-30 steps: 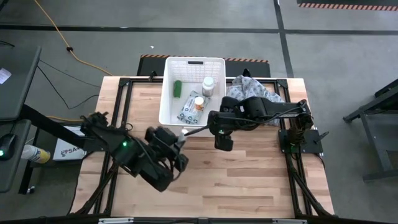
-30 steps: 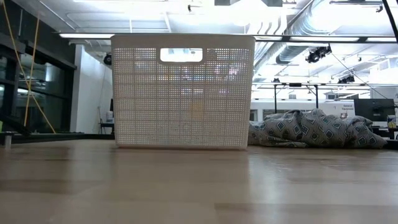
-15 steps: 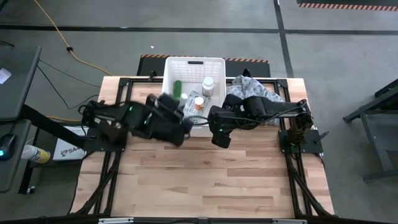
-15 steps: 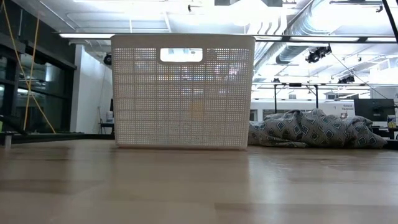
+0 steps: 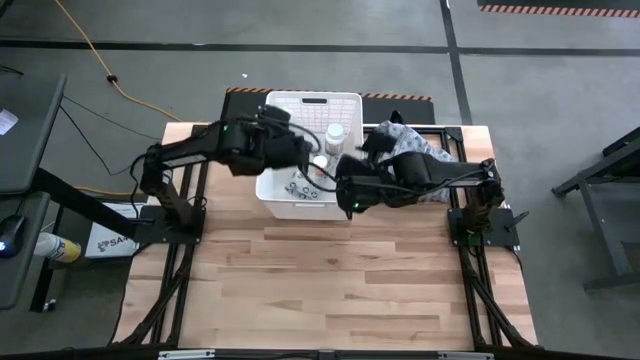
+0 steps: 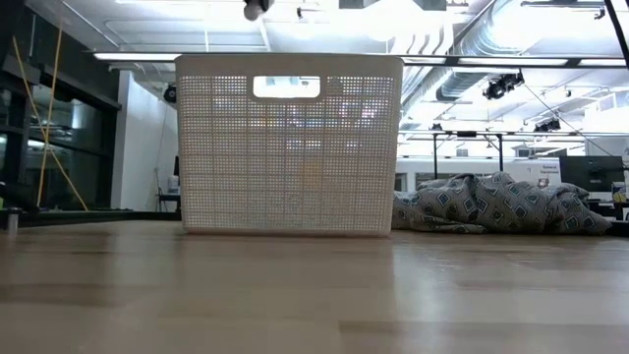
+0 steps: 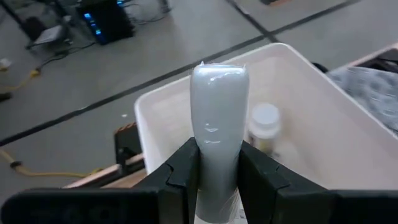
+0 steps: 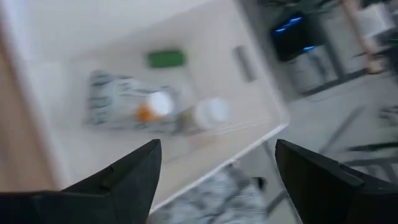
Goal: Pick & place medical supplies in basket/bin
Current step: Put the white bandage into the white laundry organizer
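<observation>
As the left gripper (image 7: 217, 177) hangs over the white bin (image 5: 272, 190), you see its jaws clamped on the small white tube (image 7: 217, 124), whose long axis runs straight out from between the fingers, flat sealed end foremost. The relation your coming move turns on is vertical: the bin's open floor lies directly beneath the tube, so release should carry it down among the supplies already inside, namely the wipes packet (image 8: 118, 102), the green cylinder (image 8: 166, 58) and two white-capped bottles, one (image 8: 210, 112) standing beside the packet. The right gripper (image 8: 214, 180) is moving by the bin's right side in the high view, its jaws wide apart and holding nothing. The left arm is plainly the nearer to the drop point. The grey patterned cloth (image 5: 415, 145) lies on the counter (image 5: 330, 280) just beside the bin and plays no part.
</observation>
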### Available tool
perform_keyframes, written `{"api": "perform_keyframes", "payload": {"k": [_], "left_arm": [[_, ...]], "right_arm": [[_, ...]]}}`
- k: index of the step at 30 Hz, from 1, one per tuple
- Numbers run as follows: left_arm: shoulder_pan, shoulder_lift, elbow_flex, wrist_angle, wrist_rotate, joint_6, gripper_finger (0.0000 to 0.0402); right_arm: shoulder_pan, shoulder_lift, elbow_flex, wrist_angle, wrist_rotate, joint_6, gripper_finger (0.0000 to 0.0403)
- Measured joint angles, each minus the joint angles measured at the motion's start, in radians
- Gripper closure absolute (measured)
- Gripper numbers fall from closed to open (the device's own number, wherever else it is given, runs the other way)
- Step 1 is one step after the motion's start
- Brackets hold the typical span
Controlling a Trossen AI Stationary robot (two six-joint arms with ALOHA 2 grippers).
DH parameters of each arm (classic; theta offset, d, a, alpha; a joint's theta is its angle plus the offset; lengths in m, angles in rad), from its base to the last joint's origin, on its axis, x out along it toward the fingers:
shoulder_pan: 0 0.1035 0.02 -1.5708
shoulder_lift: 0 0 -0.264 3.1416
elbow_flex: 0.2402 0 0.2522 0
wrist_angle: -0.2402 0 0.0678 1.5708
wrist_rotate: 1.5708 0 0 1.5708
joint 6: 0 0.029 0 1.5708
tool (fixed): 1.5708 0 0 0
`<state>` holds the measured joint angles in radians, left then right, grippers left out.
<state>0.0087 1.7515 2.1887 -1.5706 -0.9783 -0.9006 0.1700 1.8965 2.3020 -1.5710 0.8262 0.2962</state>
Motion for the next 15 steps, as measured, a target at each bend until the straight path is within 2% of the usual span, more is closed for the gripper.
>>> {"api": "perform_keyframes", "payload": {"k": [2,5,15], "left_arm": [[0.031,0.0,0.0,0.0,0.0,0.016,0.0273],[0.073,0.0,0.0,0.0,0.0,0.036,0.0273],[0.197,0.001,0.0,0.004,0.005,0.041,0.0273]], "right_arm": [[-0.019,-0.014,0.0,0.0,0.055,-0.02,0.0098],[-0.058,-0.043,0.0,-0.001,0.084,-0.035,0.0098],[-0.203,-0.163,0.0,-0.001,0.033,-0.048,0.0098]]}}
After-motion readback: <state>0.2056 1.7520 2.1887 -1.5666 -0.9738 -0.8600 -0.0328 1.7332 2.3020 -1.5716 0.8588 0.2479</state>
